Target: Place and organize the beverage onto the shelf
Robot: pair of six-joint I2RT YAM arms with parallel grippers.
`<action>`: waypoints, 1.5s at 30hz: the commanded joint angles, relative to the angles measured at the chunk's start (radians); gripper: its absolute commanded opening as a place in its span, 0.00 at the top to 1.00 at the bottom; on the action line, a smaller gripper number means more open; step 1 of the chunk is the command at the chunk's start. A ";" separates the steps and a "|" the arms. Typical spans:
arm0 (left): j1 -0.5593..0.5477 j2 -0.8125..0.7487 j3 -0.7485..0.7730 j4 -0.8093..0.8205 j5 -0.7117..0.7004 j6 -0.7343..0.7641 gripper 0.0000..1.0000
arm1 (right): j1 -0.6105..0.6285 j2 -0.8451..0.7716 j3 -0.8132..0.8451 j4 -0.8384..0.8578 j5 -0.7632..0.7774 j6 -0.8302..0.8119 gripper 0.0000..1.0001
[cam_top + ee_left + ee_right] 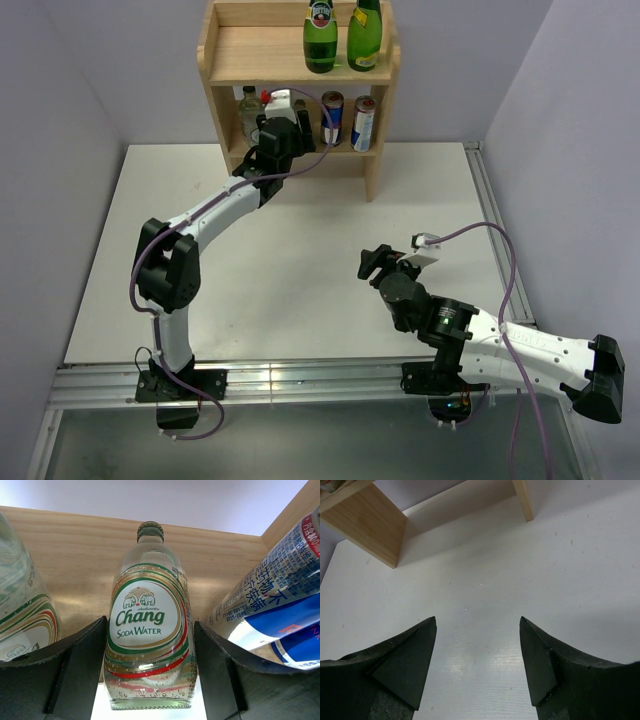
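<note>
- The right gripper (pixel 477 620) is held above the white tabletop (pixel 300 230), a little right of its middle. Its black fingers are parted and nothing is carried between them.
- The light unpainted wooden two-tier shelf (pixel 262 52) is stood at the far edge of the tabletop, and the left gripper (pixel 150 623) is reached into its lower tier.
- The left fingers are pressed against both flanks of an upright clear glass soda-water bottle with a white, green and red label (pixel 148 600), so the bottle appears clamped. It is flanked by another clear bottle (pixel 20 610) on its left and blue-and-silver cans (pixel 348 120) on its right.
- Whether its base is rested on the board cannot be told.
- Two green glass bottles (pixel 342 38) are stood on the top tier.
- Taking the bottle from the shelf is judged to be in hand. Next, the bottle is to be kept gripped and drawn out of the shelf without the neighbours being brushed.
</note>
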 commanded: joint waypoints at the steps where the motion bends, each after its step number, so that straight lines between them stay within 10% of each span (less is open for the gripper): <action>1: -0.032 0.140 -0.122 -0.339 0.072 -0.041 0.30 | 0.003 -0.021 -0.004 0.008 0.037 0.022 0.26; 32: -0.104 0.184 -0.208 -0.300 0.101 -0.127 0.34 | 0.005 -0.068 -0.019 -0.027 0.037 0.050 0.26; 45: -0.115 0.192 -0.217 -0.316 0.079 -0.156 1.00 | 0.005 -0.084 -0.025 -0.038 0.036 0.057 0.29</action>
